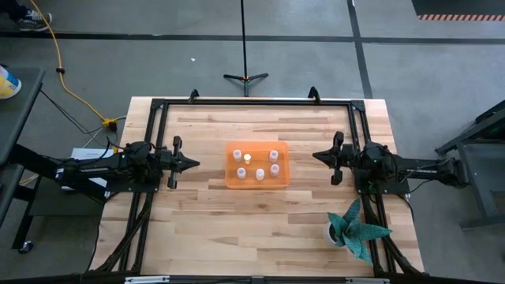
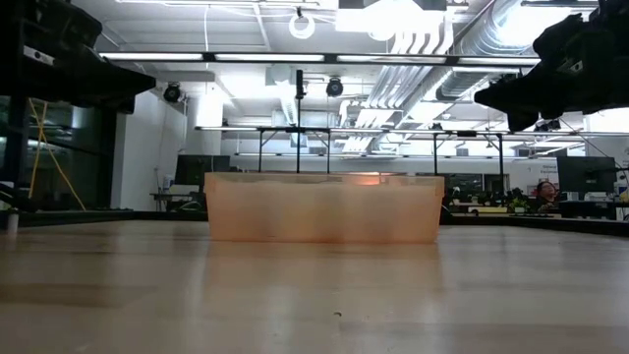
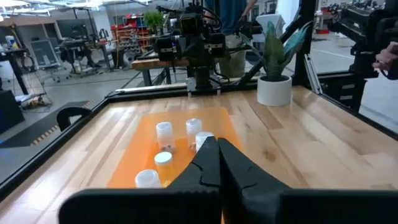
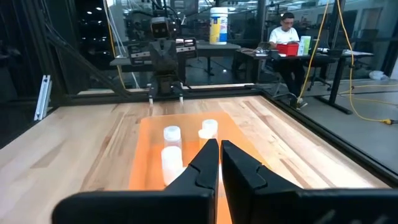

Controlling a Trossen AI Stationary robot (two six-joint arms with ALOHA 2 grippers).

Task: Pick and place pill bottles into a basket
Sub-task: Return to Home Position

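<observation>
Wooden counter (image 1: 197,225) carries the basket (image 1: 231,184) midway between the left tool (image 1: 192,163) and right tool (image 1: 318,155), both with fingers pressed together, holding nothing; the pill bottles (image 1: 259,173) stand inside the basket.

1 teal potted plant (image 1: 357,230) near a wooden table's (image 1: 205,229) corner. Beyond, 1 yellow cable (image 1: 61,71) across the floor.

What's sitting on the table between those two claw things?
In the high view, the orange basket holding the pill bottles lies between the left gripper and the right gripper, touching neither.
</observation>
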